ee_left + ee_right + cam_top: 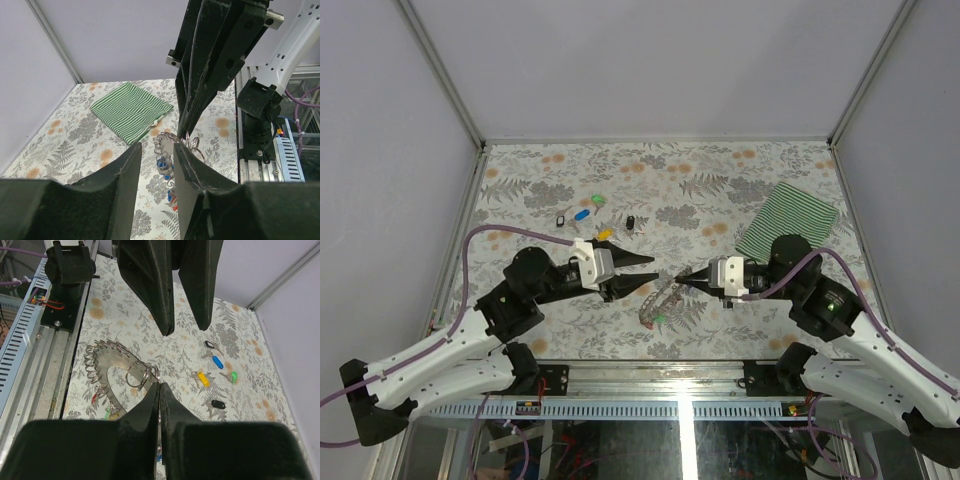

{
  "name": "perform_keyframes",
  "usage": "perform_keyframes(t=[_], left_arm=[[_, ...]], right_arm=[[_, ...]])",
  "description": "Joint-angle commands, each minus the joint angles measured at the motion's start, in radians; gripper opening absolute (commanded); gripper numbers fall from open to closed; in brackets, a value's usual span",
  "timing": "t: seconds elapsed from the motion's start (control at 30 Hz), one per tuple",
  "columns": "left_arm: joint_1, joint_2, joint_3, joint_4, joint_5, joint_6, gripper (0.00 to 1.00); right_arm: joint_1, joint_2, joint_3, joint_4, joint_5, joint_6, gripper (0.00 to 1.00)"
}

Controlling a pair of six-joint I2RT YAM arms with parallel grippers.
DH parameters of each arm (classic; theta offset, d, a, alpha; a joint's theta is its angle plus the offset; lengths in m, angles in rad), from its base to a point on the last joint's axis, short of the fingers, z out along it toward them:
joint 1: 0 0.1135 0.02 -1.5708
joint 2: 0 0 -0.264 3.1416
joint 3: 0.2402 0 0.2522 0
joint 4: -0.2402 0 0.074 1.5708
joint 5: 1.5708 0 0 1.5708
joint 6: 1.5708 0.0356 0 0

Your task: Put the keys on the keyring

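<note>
right gripper [159,386]: fingers pressed together at edge of keyring [106,364], near centre. left gripper [185,326]: fingers apart, just beside. keys [202,378] loose, farther off. risk: a nudge could slip the ring.

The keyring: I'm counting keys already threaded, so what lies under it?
A red key head and a green key head poke out from under the keyring; a blue key head shows too. The right gripper covers part of its edge, hiding anything there.
</note>
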Motion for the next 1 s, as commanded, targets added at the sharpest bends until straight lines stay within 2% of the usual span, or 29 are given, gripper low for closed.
perform_keyframes(t=[0.0, 0.63, 0.97], left_arm=[[-0.006, 0.010, 0.000, 0.017, -0.009, 0.023, 0.33], [-0.006, 0.067, 0.011, -0.009, 0.008, 0.048, 0.33], [-0.008, 0.057, 0.010, -0.029, 0.053, 0.053, 0.39]], right_arm=[[0.006, 0.002, 0.068, 0.113, -0.021, 0.038, 0.00], [0.005, 0.013, 0.070, 0.128, -0.007, 0.067, 0.00], [0.006, 0.022, 0.064, 0.129, 0.015, 0.065, 0.00]])
